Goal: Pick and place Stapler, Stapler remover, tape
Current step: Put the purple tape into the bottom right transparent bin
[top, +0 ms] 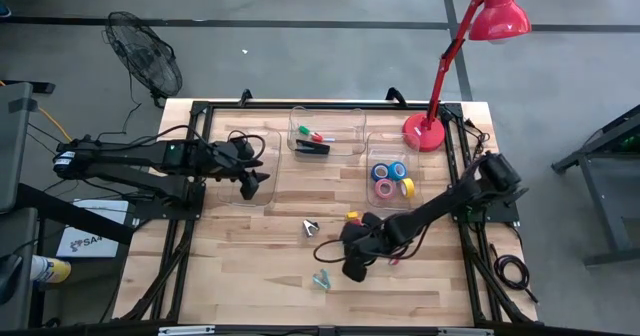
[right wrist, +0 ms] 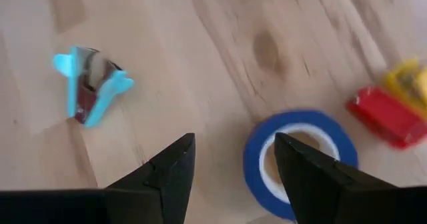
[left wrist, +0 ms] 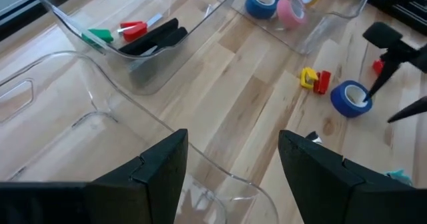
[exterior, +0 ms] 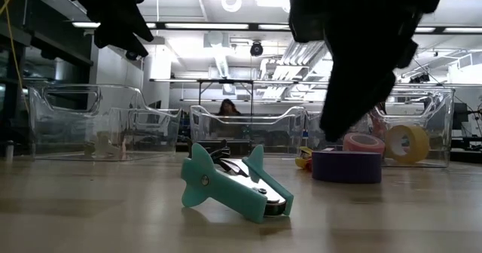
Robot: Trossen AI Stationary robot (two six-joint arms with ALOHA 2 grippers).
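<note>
The black stapler (top: 314, 148) (left wrist: 157, 37) lies in the middle clear bin beside red and green items. Several tape rolls (top: 390, 179) (left wrist: 277, 4) lie in the right clear bin. One blue roll (right wrist: 300, 159) (exterior: 346, 165) lies flat on the table, just under my open right gripper (top: 352, 263) (right wrist: 233, 164), which hovers above it. A teal staple remover (top: 321, 279) (exterior: 233, 185) (right wrist: 90, 84) lies on its side near the table's near edge. My open left gripper (top: 258, 184) (left wrist: 230, 164) hangs over the left clear bin.
A second, pale staple remover (top: 310, 227) lies mid-table. A small yellow-and-red object (top: 352, 216) (left wrist: 313, 79) sits near the right bin. The red desk lamp's base (top: 425, 133) stands at the far right corner. Bare wood lies along the near edge.
</note>
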